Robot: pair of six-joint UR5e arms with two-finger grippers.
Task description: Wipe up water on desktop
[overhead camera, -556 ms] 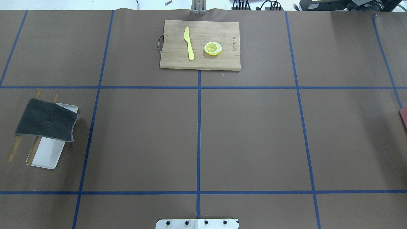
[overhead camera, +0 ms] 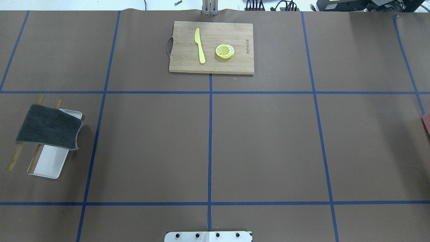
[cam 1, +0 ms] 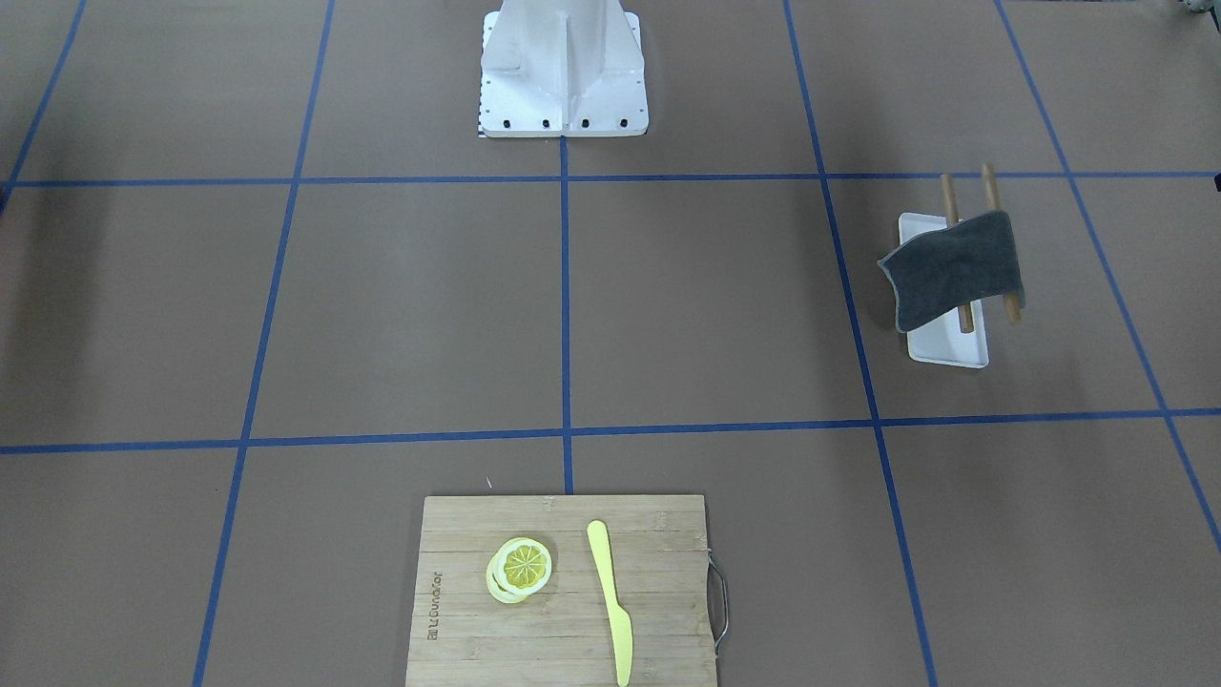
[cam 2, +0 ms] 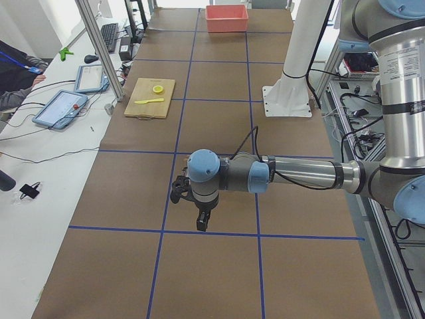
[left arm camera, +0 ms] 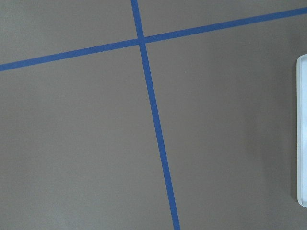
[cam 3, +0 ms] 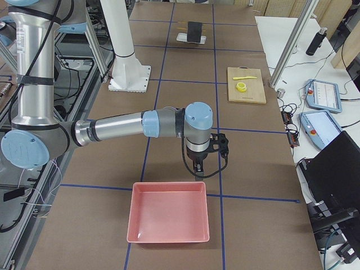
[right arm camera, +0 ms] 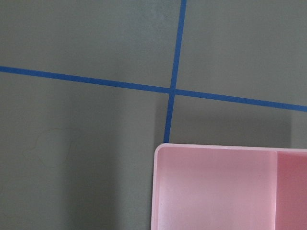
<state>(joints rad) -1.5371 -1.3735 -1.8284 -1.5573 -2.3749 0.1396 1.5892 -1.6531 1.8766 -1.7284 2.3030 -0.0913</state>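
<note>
Broadly, the brown worktop with its blue tape grid fills every view, and no obvious puddle shows on it. The near left arm in the left side view and the near right arm in the right side view both reach out level over it. A pink tray sits just beside the right arm's end. A bamboo cutting board lies at the far middle. On the robot's left, a dark grey cloth is draped over two wooden sticks that lie across a white tray. The left gripper hangs near that tray, whose edge shows in the left wrist view, and the right gripper points down by the pink tray. Neither wrist view shows the fingers, so I cannot tell whether they are released or clenched. On the board lie a yellow knife and lemon slices. A faint rounded outline beside the pink tray may be the water, though that is uncertain. The step in hand looks like fetching the cloth. The left arm should come down from above, pinch the cloth where it spans the sticks, and lift straight up so the sticks are not dragged. It should then press the cloth flat and wipe in overlapping passes.
</note>
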